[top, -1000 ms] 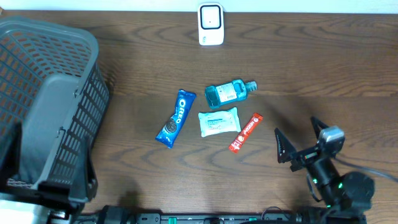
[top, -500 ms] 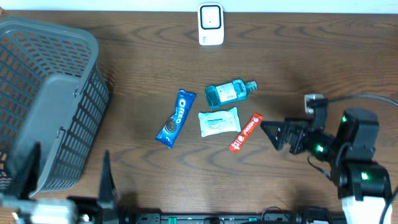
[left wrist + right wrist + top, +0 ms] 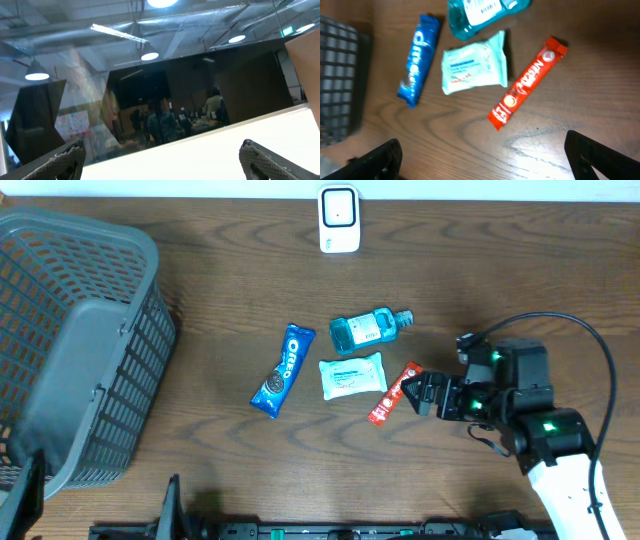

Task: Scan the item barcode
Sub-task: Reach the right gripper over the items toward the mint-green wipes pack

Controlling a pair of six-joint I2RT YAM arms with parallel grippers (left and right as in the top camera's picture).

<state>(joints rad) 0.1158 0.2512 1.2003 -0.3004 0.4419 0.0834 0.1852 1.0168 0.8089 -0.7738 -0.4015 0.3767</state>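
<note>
while overhead shows scanner (image 3: 339, 219), left-wrist ceiling (image 3: 150, 35).

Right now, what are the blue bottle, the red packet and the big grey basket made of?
The blue bottle looks like clear tinted plastic: see-through and shiny. The red packet seems a thin glossy wrapper, plastic or foil; it lies flat. The grey basket looks like matte moulded plastic, its walls an even grid of holes.
</note>
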